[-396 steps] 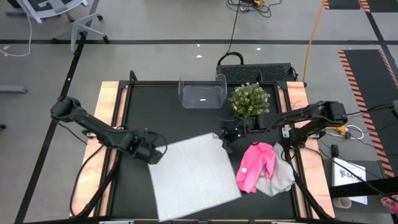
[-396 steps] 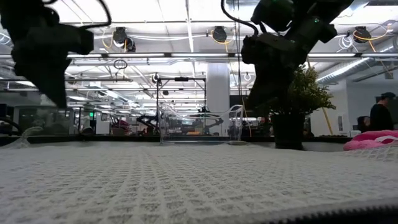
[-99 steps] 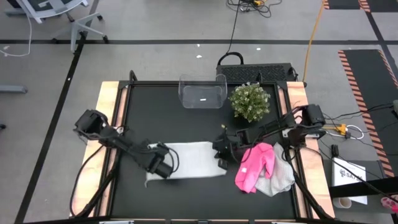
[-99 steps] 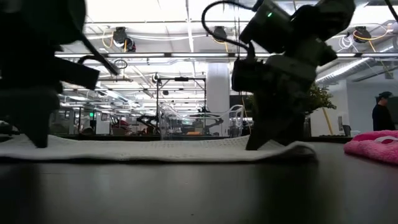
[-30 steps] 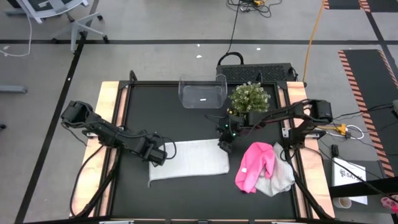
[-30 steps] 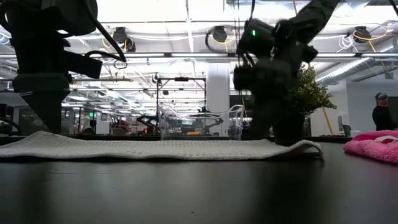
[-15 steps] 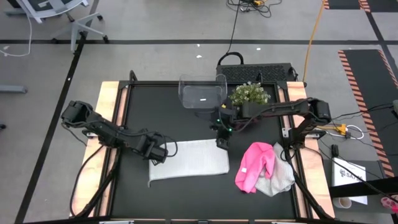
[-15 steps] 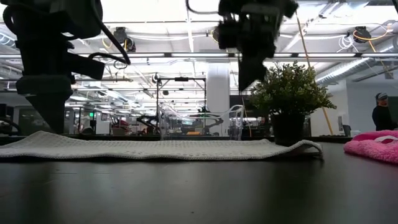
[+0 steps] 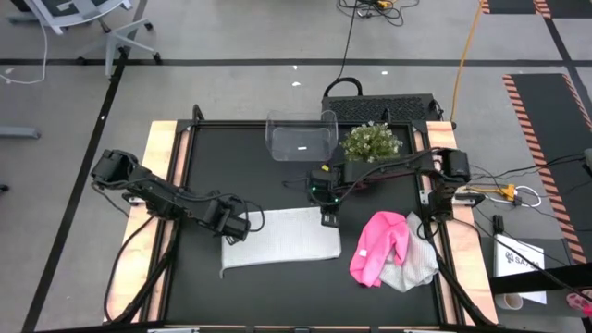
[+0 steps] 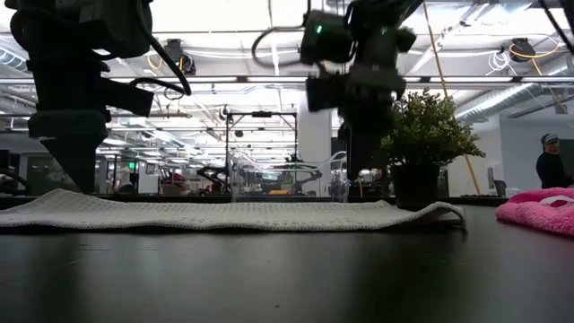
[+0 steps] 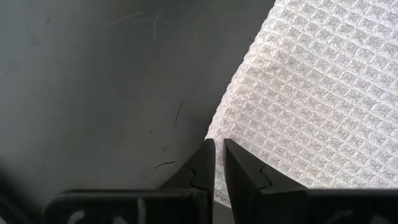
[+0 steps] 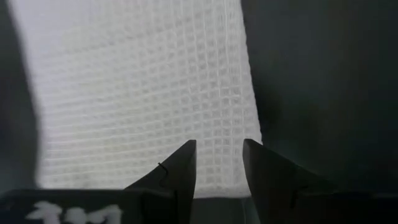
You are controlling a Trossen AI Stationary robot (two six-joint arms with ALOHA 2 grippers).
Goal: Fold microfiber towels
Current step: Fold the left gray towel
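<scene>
A white waffle-weave towel (image 9: 282,239) lies folded into a flat strip on the black table top. My left gripper (image 9: 239,228) points down at its far left corner and is shut on its edge. My right gripper (image 9: 326,217) hangs open just above the far right corner, touching nothing. In the right wrist view its fingers stand over the towel's (image 12: 143,93) edge. A pink towel (image 9: 377,245) lies crumpled at the right, partly on a pale grey towel (image 9: 416,264). My left gripper closes its fingertips (image 11: 208,149) from above on the white towel's left edge (image 11: 212,132), near the far left corner. Only a narrow slit shows between them. One layer or several, I cannot tell. The towel lies flat on the table around them.
A potted plant (image 9: 370,143) and a clear plastic bin (image 9: 301,137) stand at the table's far edge, close behind my right arm. Bare black table lies in front of the white towel. A person (image 10: 549,170) stands far off in the room.
My right gripper has risen from the towel's right end, gone a little toward the table's left edge and tipped steeper downward. It has then sunk again over the far right corner, staying open. The white towel has not moved.
</scene>
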